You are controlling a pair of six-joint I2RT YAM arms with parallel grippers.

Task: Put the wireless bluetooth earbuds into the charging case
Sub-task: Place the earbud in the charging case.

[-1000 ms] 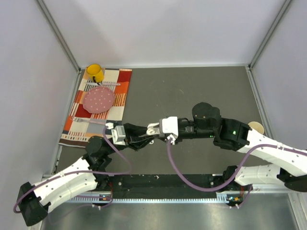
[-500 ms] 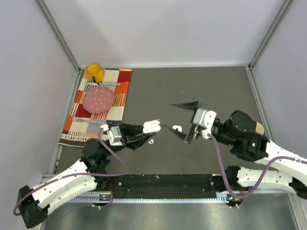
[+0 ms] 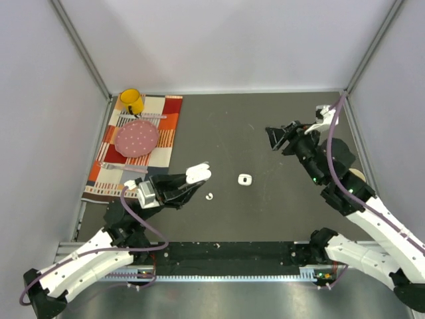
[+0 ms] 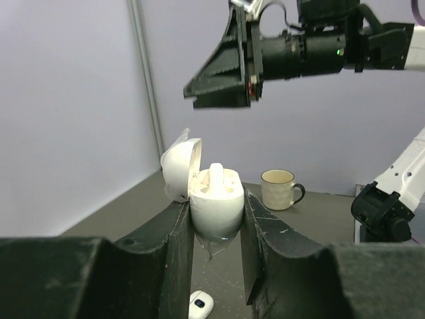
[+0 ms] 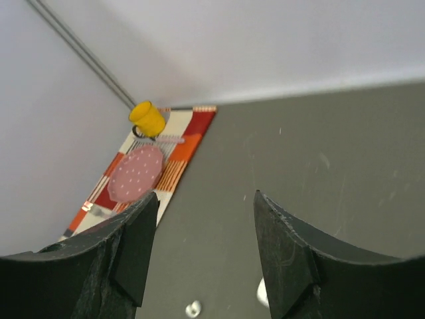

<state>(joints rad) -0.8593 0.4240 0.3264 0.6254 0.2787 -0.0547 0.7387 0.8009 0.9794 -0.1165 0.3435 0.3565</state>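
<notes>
My left gripper (image 3: 196, 181) is pinched on the charging case (image 4: 216, 209). Its two black fingers (image 4: 174, 252) press against the case's rounded sides and hold it clear above the dark table (image 3: 292, 212). The case's lid (image 4: 179, 159) stands open, tipped back to one side. One earbud (image 4: 216, 177) sits in the case with its white stem poking up.

From overhead, a small white box-like thing with a dark centre lies loose on the table between my two arms, apart from the case. A tiny white piece (image 3: 209, 196) lies near my left fingertips, too small for me to tell what it is.

My right gripper (image 3: 273, 137) hangs off the table, well apart from the case. Its fingers (image 5: 126, 252) are partly open with nothing between them.

At the far left corner a striped cloth (image 3: 171, 123) carries a pink dotted plate (image 3: 137, 137) and a yellow mug (image 3: 131, 101). A beige mug (image 4: 279, 188) stands on the table beside my right arm
</notes>
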